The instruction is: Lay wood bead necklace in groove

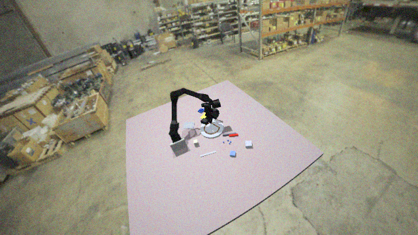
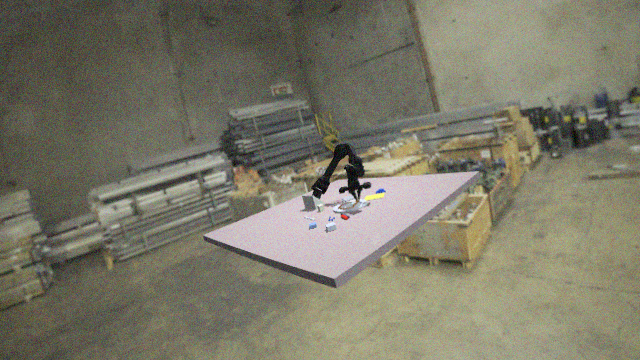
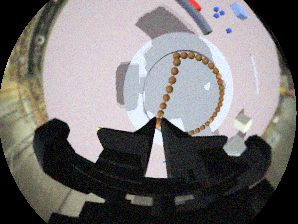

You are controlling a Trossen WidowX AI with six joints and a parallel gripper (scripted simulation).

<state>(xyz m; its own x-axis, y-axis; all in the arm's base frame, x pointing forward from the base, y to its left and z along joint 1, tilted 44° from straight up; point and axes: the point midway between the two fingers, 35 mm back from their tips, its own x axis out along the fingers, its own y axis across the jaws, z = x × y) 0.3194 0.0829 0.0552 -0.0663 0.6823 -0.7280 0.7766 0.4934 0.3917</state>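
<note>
The round bead board (image 1: 222, 130) (image 3: 227, 80) is pale, with a ring groove around a grey-blue middle. The wood bead necklace (image 3: 221, 95) is a loop of brown beads over the board. In the wrist view its right side curves near the groove line, while its left side runs nearly straight from a sharp corner at the top to the fingertips, inside the ring. My gripper (image 3: 158, 119) (image 2: 356, 201) is shut on the necklace at its lower left, low over the board's edge. The fingers hide part of the necklace and the near rim.
A red and dark grey tool (image 1: 233, 135) (image 3: 200, 21) lies close beside the board. Also on the table are a blue block (image 1: 232, 153), a whitish block (image 1: 249, 143), a cream cube (image 1: 196, 141), a white stick (image 1: 208, 154), small blue pieces and a yellow sheet (image 2: 374, 196).
</note>
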